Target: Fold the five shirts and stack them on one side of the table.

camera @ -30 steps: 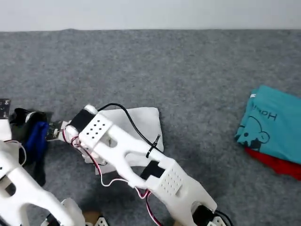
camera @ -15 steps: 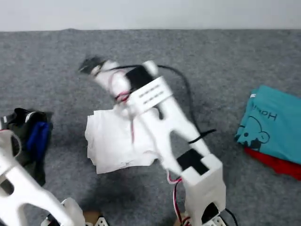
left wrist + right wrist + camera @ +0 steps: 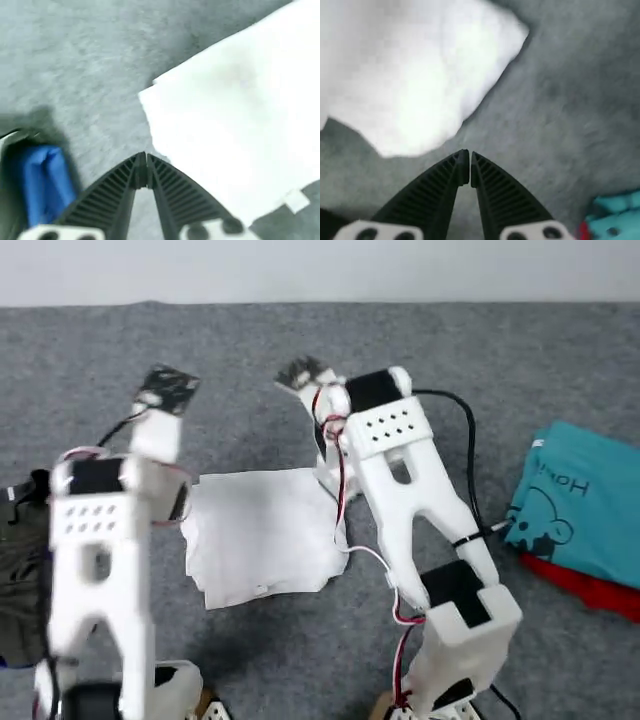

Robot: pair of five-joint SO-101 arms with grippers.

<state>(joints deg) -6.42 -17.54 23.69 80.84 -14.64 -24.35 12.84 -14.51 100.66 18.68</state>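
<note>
A white shirt [image 3: 265, 535] lies folded in a rough square at the table's middle. My left gripper [image 3: 180, 506] hangs shut just off the shirt's far left corner [image 3: 150, 92]; its shut tips [image 3: 146, 162] sit over bare felt beside the cloth. My right gripper [image 3: 328, 462] is shut too, by the shirt's far right corner [image 3: 512, 30], with its tips [image 3: 466, 157] above the grey felt. A folded teal shirt [image 3: 580, 505] rests on a red one [image 3: 590, 592] at the right edge.
Dark and blue clothing [image 3: 22, 570] is heaped at the left edge, its blue part [image 3: 42, 187] close to my left gripper. Grey felt [image 3: 450, 370] covers the table. A teal corner [image 3: 615, 212] lies to the right of the right gripper.
The right arm swung from the shirt's left side over to its far right corner. The left arm came in from the left edge to the far left corner. The white shirt lies flatter.
</note>
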